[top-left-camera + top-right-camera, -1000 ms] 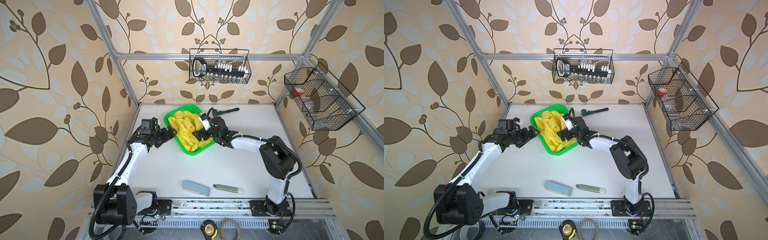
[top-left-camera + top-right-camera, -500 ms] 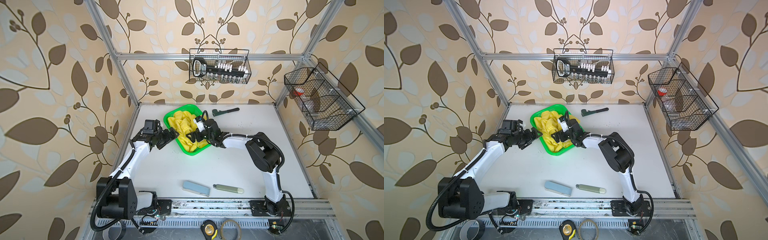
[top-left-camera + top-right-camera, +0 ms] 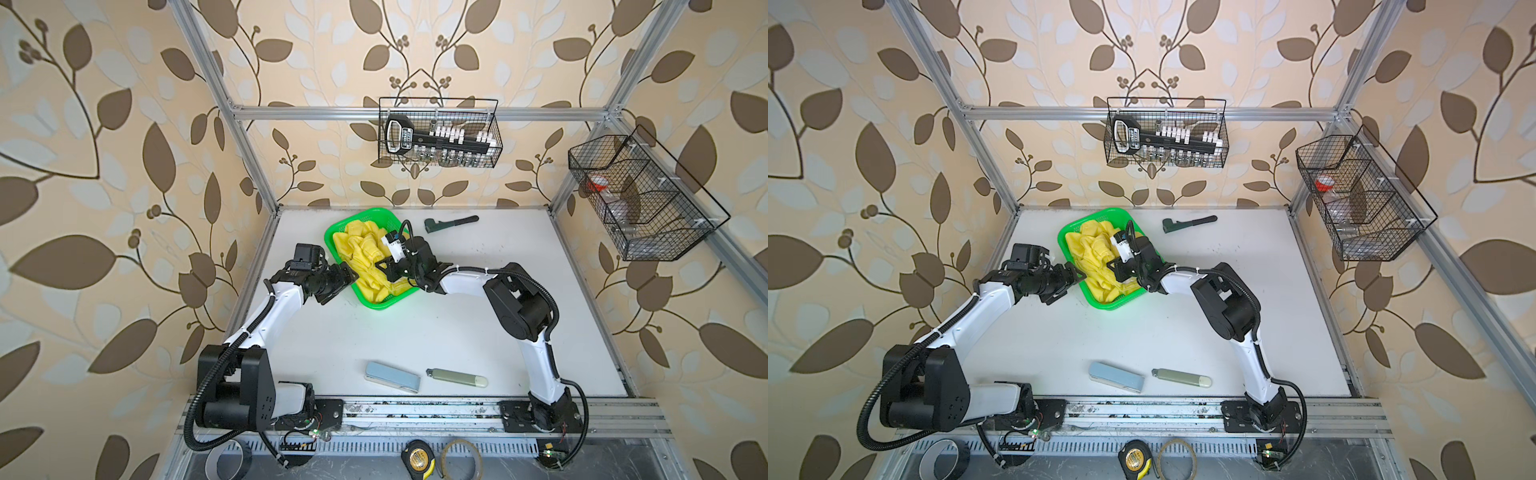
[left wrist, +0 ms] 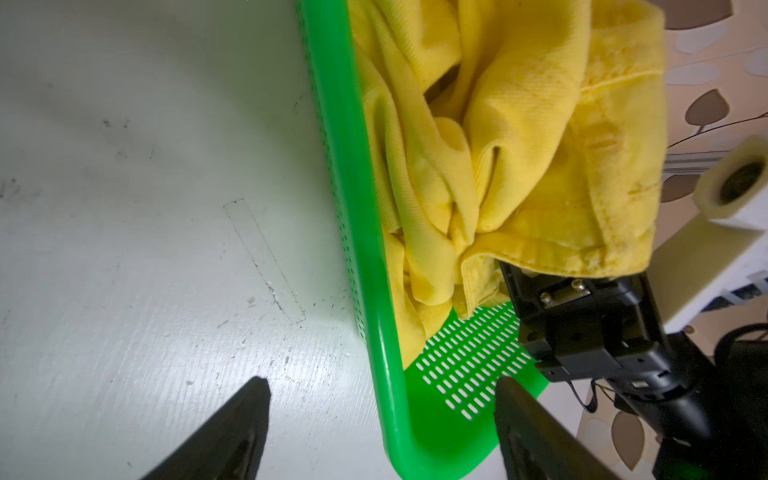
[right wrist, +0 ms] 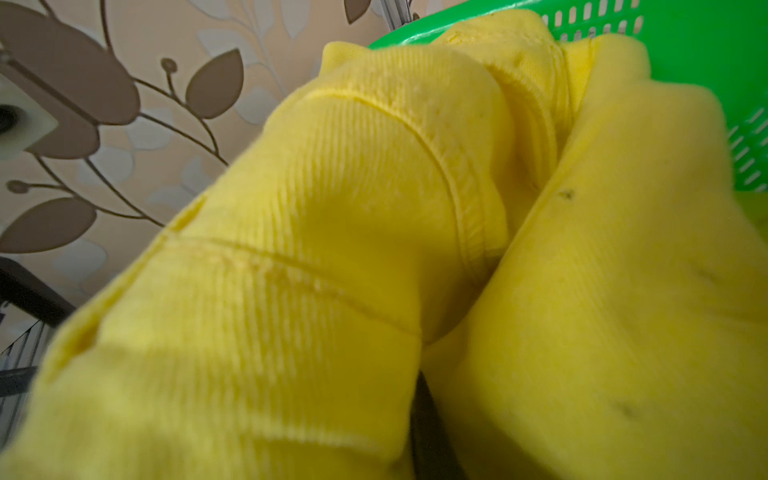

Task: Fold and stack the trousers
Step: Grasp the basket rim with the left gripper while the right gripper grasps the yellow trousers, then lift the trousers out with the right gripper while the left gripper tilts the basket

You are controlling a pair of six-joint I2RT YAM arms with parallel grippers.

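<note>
The yellow trousers (image 3: pixel 365 253) (image 3: pixel 1096 253) lie crumpled in the green mesh basket (image 3: pixel 331 241) (image 3: pixel 1064 243) at the back of the table. My right gripper (image 3: pixel 380 264) (image 3: pixel 1111 264) reaches into the basket from the right and is shut on a bunched fold of the trousers (image 4: pixel 519 145). In the right wrist view the trousers (image 5: pixel 332 249) fill the picture and cover all but a dark sliver of a finger (image 5: pixel 424 419). My left gripper (image 3: pixel 349 276) (image 3: pixel 1077 274) (image 4: pixel 380 386) is open, straddling the basket rim (image 4: pixel 365 249) at its near left corner without touching the cloth.
A dark wrench (image 3: pixel 451 222) lies right of the basket at the back. A blue-grey case (image 3: pixel 392 376) and an olive tube (image 3: pixel 457 377) lie near the front edge. Wire baskets hang on the back wall (image 3: pixel 438 133) and the right wall (image 3: pixel 640 199).
My right gripper pushed leftward into the basket and closed on the trousers. My left gripper moved down at the basket's edge and its jaws narrowed slightly.
</note>
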